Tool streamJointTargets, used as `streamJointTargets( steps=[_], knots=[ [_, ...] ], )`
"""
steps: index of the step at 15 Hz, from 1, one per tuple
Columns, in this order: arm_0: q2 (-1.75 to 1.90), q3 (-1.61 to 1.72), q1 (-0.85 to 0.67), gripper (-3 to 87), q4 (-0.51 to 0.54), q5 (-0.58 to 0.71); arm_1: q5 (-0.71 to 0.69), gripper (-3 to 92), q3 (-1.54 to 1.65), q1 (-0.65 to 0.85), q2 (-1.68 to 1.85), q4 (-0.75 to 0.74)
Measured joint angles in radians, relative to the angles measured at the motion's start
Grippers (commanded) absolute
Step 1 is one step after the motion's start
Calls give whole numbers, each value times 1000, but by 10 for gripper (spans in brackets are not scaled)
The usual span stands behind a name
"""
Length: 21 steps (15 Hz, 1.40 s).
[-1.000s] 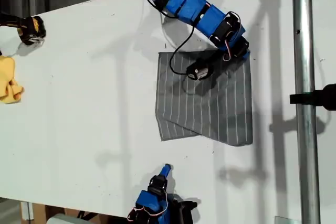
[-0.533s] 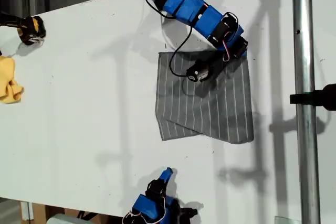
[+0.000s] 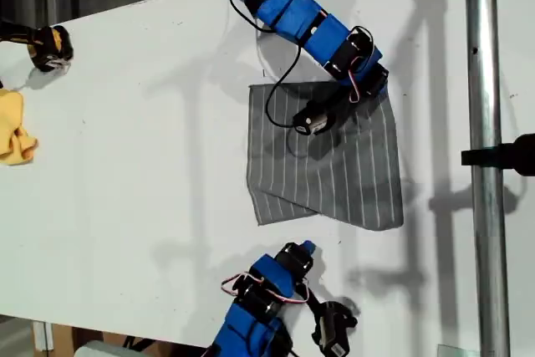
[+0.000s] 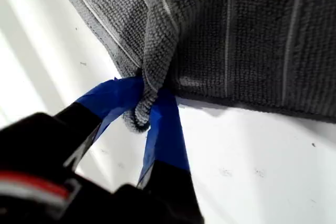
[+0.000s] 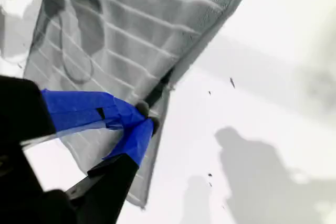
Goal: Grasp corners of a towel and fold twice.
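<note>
– While my first gripper (image 4: 144, 106) stays clenched on the far right corner (image 4: 137, 119) of the towel (image 3: 334, 165), you can see that my second gripper (image 3: 306, 247) has come forward from the table's (image 3: 150, 165) near edge within the last second. It now sits at the towel's near edge.

– Has it taken hold there?

– You should not count on it. In its own wrist view the blue jaws are pressed together, with their tips right at the towel's hem. I cannot tell whether any cloth is caught between them. From the exterior view the tip looks just short of the fabric.

– And the towel itself?

– You find it lying mostly flat on the right half of the table. Its near left part is already turned over along a slanting crease. Its far edge has slid slightly left as the first arm shifted. I judge that you now have one corner secured and the second grasp under way, so the first proper fold is not yet made.

– Any containers to mind?

– You have none in view. Only a yellow cloth (image 3: 12, 135) lies loose at the far left, well apart from the towel.
</note>
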Motion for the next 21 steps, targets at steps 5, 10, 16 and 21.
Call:
streamJointTargets(
  steps=[5, 10, 16, 21],
  knots=[
    [-357, -456, 138, -16, -2, 94, 0, -2, 0, 0, 0, 0],
    [-417, -488, 187, 287, -2, 61, -21, -2, 3, 14, 3, 6],
    [-434, -523, 204, 357, -35, 195, -37, -2, 5, 21, 3, 6],
    [-652, -531, 192, 348, -149, 198, -46, -2, 9, 34, 9, 9]
  ],
)
